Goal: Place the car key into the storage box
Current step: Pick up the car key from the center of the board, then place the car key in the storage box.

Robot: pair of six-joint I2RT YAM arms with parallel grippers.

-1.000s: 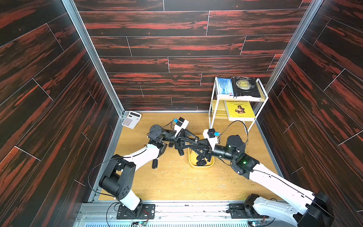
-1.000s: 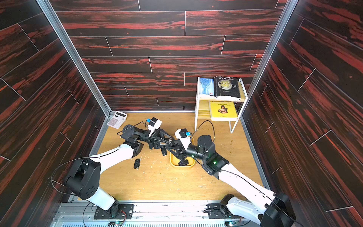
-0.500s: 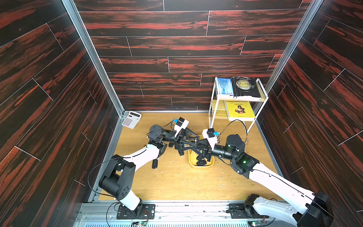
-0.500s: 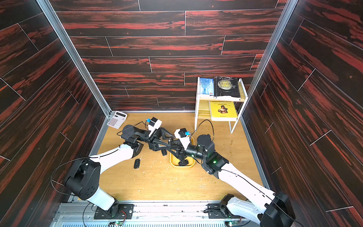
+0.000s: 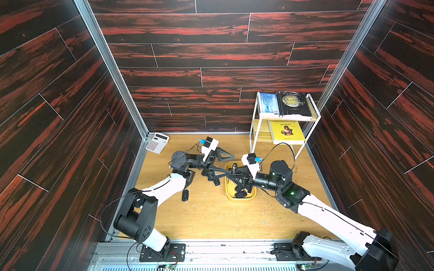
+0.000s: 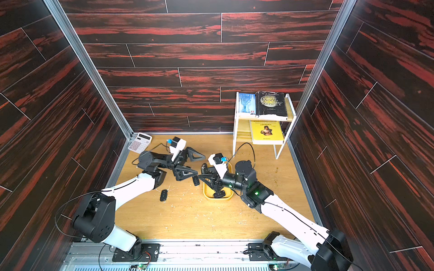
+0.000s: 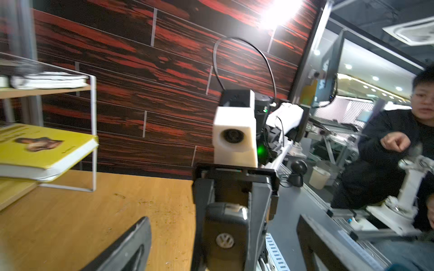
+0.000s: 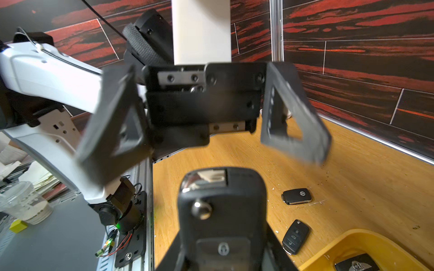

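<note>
HANDOVER OVER THE BOX: Clenched on a black plastic flip-style car key with a chrome button, the right gripper holds it raised off the table. It is close to the left rim of the shallow yellow plastic storage box. Whether the key hangs over the rim or just outside it we cannot tell.

Facing it, the left gripper stands spread wide and empty, its triangular fingers well apart and clear of the key. We judge the next step to be the drop into the box.

The risk, as we read it, is crowding. The two grippers are nearly nose to nose, so a swing by the right arm before the left backs off could clip a finger and twist the key loose. A key let go at the low rim could also skip out, and black fobs already lie inside.

Three more black key fobs lie on the wooden table left of the box. Open room lies on the near side. The white wire shelf rack with its books crowds the far right, and a white calculator sits in the far-left corner.
</note>
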